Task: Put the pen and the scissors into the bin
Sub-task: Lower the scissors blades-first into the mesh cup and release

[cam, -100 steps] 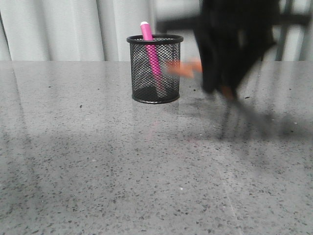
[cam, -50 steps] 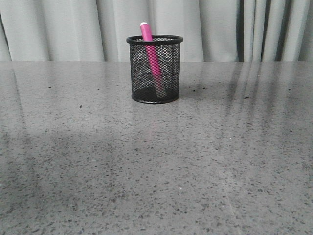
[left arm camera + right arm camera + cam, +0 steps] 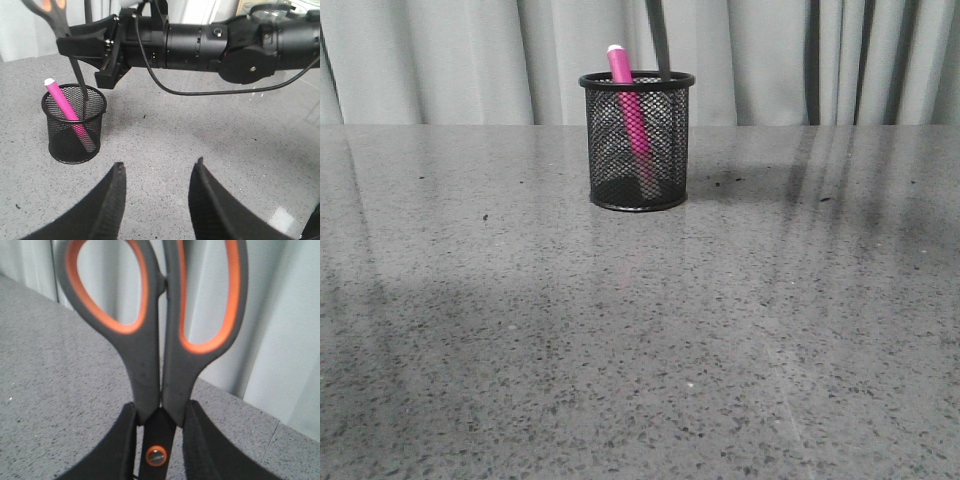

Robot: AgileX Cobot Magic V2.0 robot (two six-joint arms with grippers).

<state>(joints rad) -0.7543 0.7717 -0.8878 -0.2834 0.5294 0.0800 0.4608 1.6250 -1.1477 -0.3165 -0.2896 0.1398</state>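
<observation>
Scissors [image 3: 75, 60] hang blade-down over the bin [image 3: 74, 125], tips just inside the rim next to the pen [image 3: 67, 112], which already leans in there with its cap poking out. Right tool [image 3: 156, 440] is pinching them right at the orange pivot, handles sticking up. I'd say that's the sensible spot: stiff metal, a bit top-heavy, smooth plastic handles, so gripping near the pivot should stop them swinging. The mesh bin looks light enough to tip if the blades catch the rim. Left tool [image 3: 156, 192] is part open and holds nothing, hovering over the worktop [image 3: 640, 350]. Front view only catches a thin dark sliver of blade above the bin. Can't tell whether the tips touch the bottom yet.
</observation>
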